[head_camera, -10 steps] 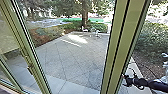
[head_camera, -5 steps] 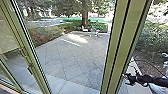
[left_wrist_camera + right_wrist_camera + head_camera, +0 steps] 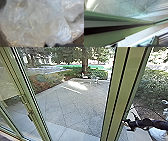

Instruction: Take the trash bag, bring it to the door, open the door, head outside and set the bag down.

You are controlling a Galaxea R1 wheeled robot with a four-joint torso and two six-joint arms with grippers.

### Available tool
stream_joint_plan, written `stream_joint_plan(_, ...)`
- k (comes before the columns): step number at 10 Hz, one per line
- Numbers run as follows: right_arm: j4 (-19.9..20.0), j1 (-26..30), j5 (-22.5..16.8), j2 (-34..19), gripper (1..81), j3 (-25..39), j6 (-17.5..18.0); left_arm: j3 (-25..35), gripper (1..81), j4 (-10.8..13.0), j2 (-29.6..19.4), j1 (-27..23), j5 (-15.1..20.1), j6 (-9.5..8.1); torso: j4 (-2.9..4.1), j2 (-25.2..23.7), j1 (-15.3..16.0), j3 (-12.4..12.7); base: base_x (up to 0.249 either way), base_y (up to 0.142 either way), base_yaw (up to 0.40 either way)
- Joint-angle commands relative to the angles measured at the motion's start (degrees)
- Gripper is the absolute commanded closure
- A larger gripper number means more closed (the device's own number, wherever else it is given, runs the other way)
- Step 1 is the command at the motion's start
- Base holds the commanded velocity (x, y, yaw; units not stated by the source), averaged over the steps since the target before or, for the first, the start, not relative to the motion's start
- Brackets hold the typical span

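Trash bag: the clear, crumpled plastic point(image 3: 35, 22) lies close before the left wrist camera, bunched in shiny folds; what bears it, I cannot tell.
Left gripper: I cannot tell whether it is wide, narrow or holding the bag.
Right gripper: at the end of the dark arm point(image 3: 156, 124), just beside the thick green post point(image 3: 116, 97); whether it touches the post, or how wide it stands, I cannot tell.
Cable: a thin dark curve point(image 3: 147, 109) above that arm.
Glazed frame: a slanting green upright point(image 3: 27, 97) with dark hardware point(image 3: 30, 116) stands at the head view's left.
Ground outside: pale paving point(image 3: 72, 104) between the uprights, crossed by joints, with a bright sunlit patch.
Beyond: shrubs point(image 3: 152, 87) at the right, a tree trunk point(image 3: 85, 63) past the paving's far edge.
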Motion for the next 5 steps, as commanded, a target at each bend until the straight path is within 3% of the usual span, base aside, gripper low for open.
stream_joint_plan(1,-2.64,14.09,1.03,-3.2,1.0,-2.84,1.75,-0.02,81.1,-0.55,-0.29,-1.39,5.05,0.44,0.0,0.0,0.0,0.0,0.0,0.0,0.0)
stream_joint_plan(3,-3.25,14.97,0.95,-4.69,1.0,-1.96,1.49,-0.02,81.1,-0.55,-0.29,-1.31,5.05,0.44,0.0,0.0,0.0,0.0,0.0,0.0,0.0)
stream_joint_plan(5,-6.68,16.89,-0.63,-6.71,1.0,-0.03,1.66,-0.02,81.1,-0.55,-0.29,-1.22,5.05,0.44,0.02,0.0,0.02,0.0,0.0,0.0,0.0)
